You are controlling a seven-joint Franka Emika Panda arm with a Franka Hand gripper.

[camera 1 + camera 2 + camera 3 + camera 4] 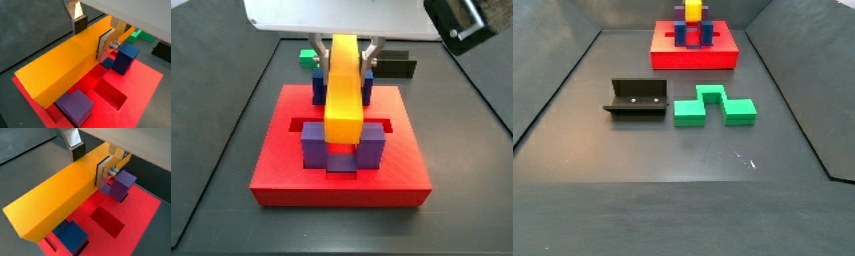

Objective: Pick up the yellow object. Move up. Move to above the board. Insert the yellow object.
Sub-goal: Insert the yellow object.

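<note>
Third step in hand, judging by the layout: carrying to above the board, insertion not yet begun. Hand (91, 31) pinching the yellow object (63, 65) across its narrow sides, silver plates flat against each face in both wrist views. Bar held lengthwise and level over the board (291, 185), clear of the red surface, running between the upright posts in a side view (344, 88). Blue post (125, 58) and purple post (75, 106) just beside the bar, an open slot (111, 94) in the red slab below and to one side. Next move, as a judgement: line up the bar with its slot, then lower straight down without clipping a post. Green block (714, 106) and fixture (636, 98) close together on the bench (673, 160).
</note>
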